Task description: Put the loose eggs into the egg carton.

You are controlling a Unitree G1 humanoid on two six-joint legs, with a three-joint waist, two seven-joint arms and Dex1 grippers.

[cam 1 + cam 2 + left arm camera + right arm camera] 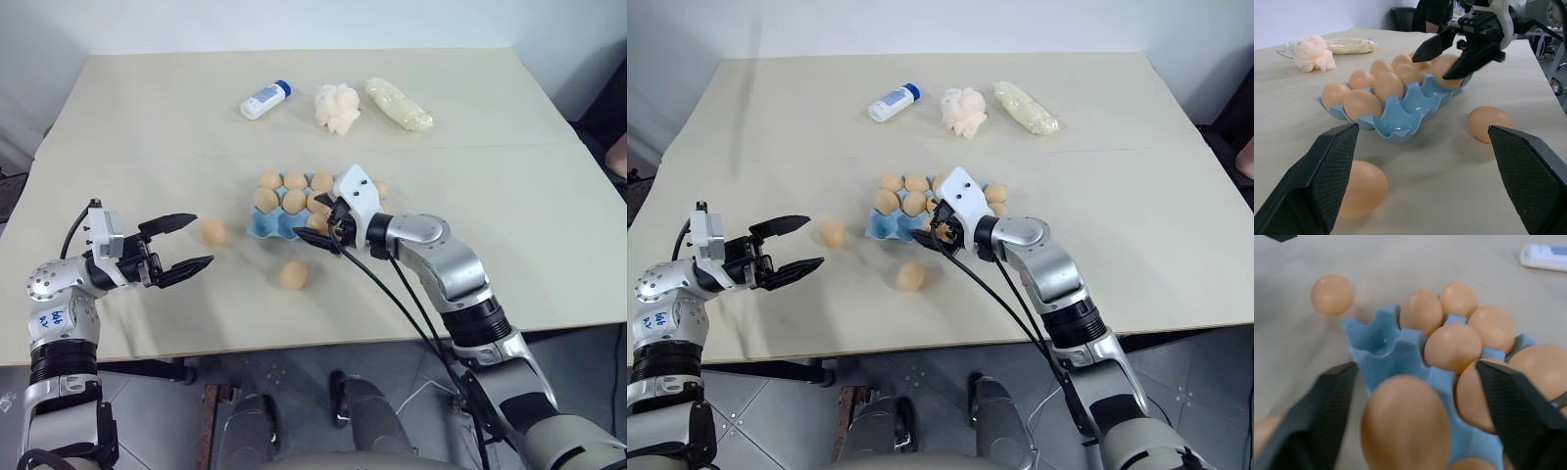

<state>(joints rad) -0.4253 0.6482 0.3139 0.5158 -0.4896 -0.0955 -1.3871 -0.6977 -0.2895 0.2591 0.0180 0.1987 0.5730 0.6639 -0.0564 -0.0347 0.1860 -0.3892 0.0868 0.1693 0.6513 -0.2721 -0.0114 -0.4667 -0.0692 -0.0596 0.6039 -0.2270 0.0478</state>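
My right gripper (328, 227) covers the carton's (266, 226) right cups, so I cannot count the eggs there. In my right wrist view, the nearest egg (1403, 423) is blurred and cut off by the edge.

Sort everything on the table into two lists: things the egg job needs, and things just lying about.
Needed: egg carton; loose egg near the left tool; loose egg in front of the carton.
Lying about: white bottle; white wad; pale yellow bag.
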